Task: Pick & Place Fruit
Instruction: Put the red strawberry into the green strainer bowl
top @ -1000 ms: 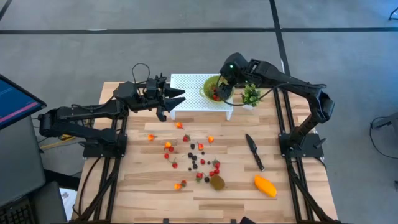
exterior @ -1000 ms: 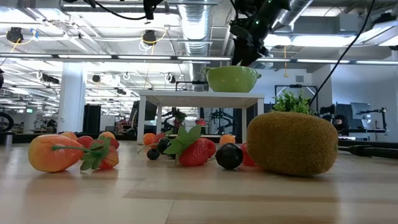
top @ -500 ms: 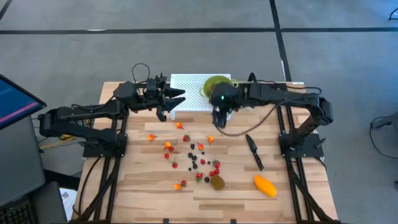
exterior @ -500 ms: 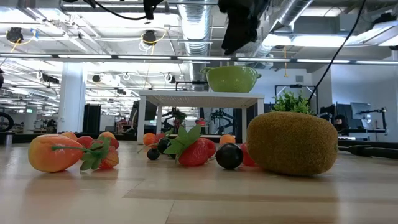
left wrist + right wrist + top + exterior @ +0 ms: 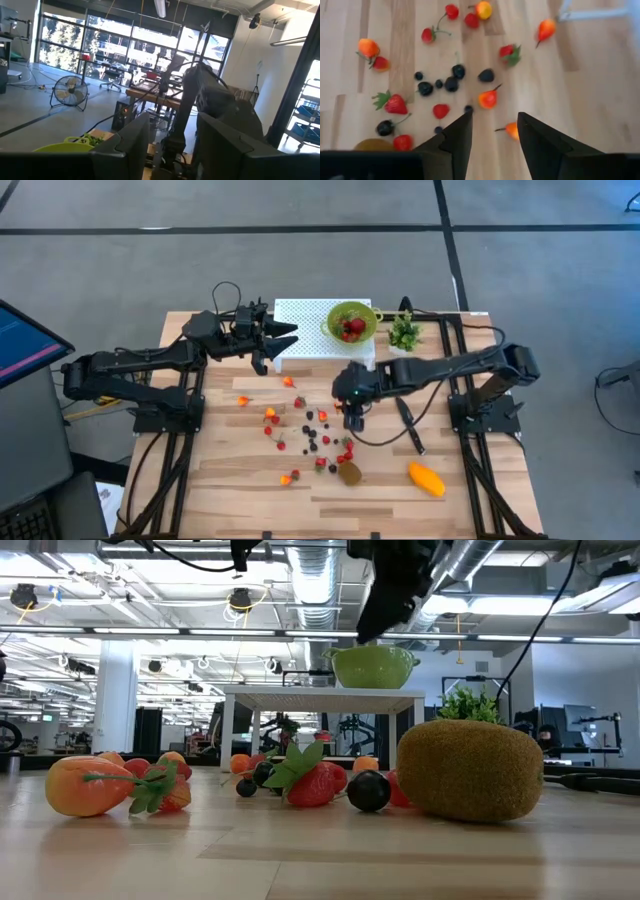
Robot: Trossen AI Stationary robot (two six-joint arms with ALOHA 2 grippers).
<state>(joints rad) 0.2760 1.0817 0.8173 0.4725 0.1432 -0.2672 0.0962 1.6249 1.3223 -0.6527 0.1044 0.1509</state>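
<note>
Hovering over scattered berries (image 5: 312, 432) mid-table, right gripper (image 5: 352, 408) has fingers apart, holding nothing. Left gripper (image 5: 283, 335) waits by white stand (image 5: 300, 315), fingers apart, empty. Green bowl (image 5: 350, 320) on stand holds red fruit. Kiwi (image 5: 349, 473) and mango (image 5: 426, 478) lie near front edge.

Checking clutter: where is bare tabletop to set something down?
Free: the near left corner of the table, left of the scattered berries; also the strip between the knife and the right edge. Crowded: the middle, from the berries to the kiwi, where the right gripper hangs.
</note>
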